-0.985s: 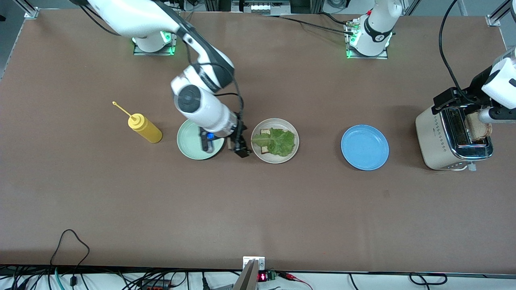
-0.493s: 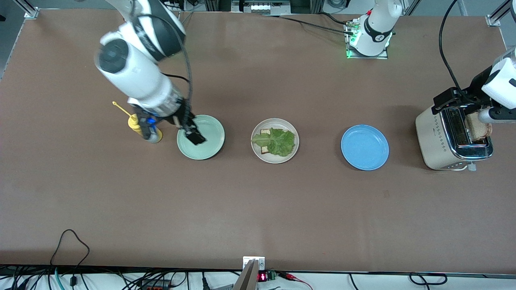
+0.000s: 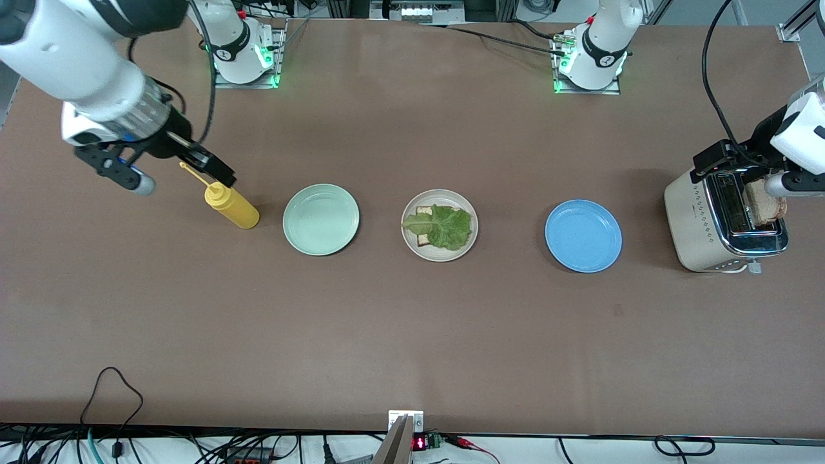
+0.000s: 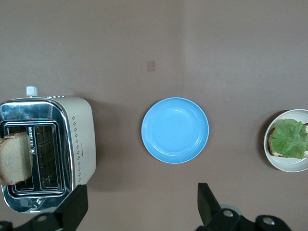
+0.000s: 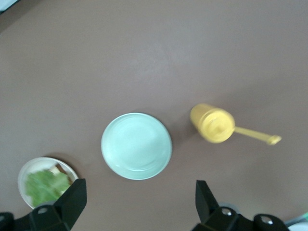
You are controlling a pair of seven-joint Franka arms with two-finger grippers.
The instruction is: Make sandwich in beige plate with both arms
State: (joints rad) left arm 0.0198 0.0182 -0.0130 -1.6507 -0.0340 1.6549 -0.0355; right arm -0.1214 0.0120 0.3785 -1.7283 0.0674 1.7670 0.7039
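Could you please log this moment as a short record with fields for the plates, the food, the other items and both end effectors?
beige plate: mid-table, holds one bread slice under lettuce
mint plate: bare, toward the right arm's end
blue plate: bare, toward the left arm's end
toaster: at the left arm's end, second slice sticking up from a slot
mustard bottle: beside the mint plate
right end effector: open, empty, high above the table near the mint plate
left end effector: open, empty, above the table between toaster and blue plate
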